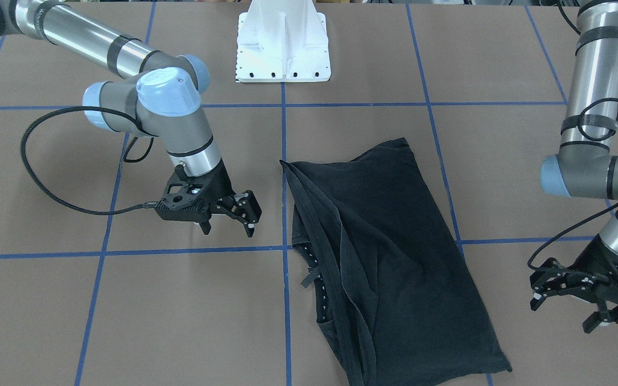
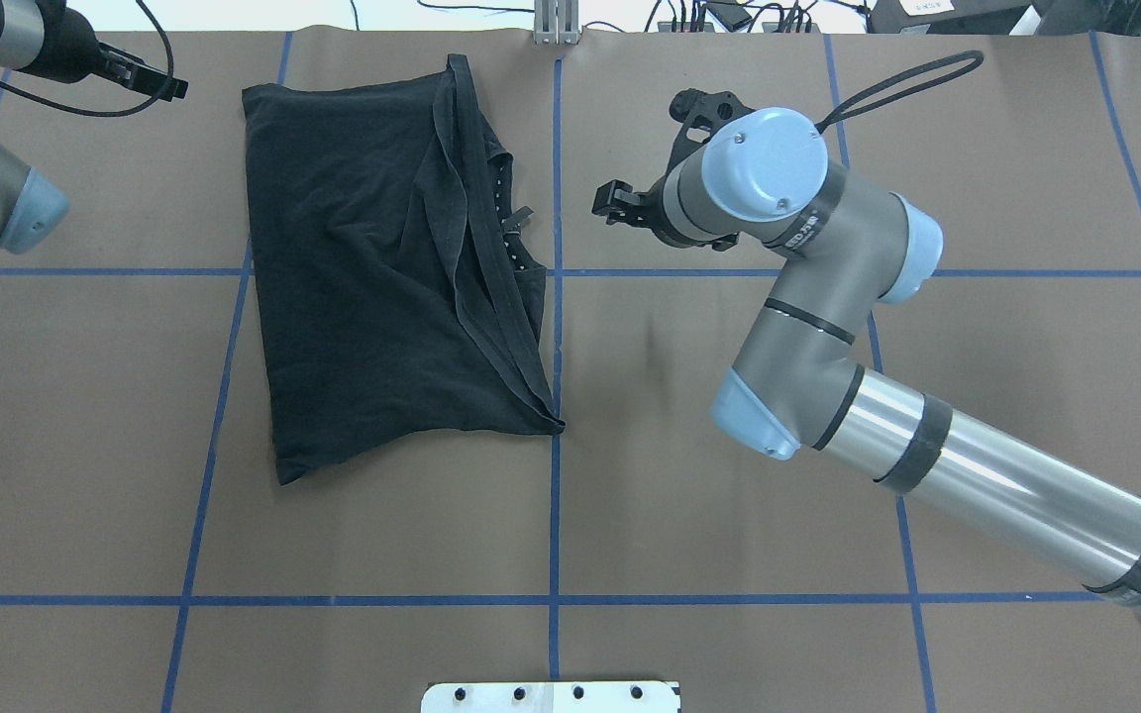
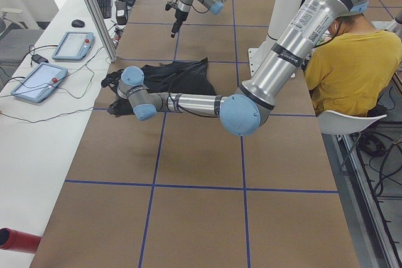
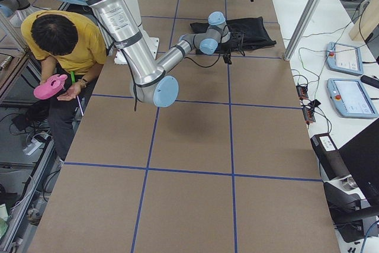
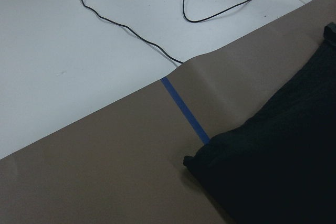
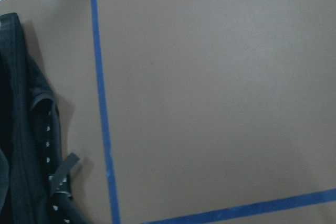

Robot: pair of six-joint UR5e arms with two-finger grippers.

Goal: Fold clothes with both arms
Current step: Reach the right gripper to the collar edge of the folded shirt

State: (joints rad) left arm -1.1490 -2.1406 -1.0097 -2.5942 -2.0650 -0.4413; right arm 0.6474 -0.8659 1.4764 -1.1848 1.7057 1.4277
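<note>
Right fingers and left fingers apart; T-shirt (folded) lies lengthwise away from robot.

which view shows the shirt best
Overhead exterior: the whole shirt lies in frame, with nothing covering it. Front-facing crops its lower edge. The side views show it small and far. The wrist views catch only an edge each.

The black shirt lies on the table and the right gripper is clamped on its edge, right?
No. The shirt lies on the table, but the right gripper is open and clear of its edge, holding nothing. The front-facing view shows it.
</note>
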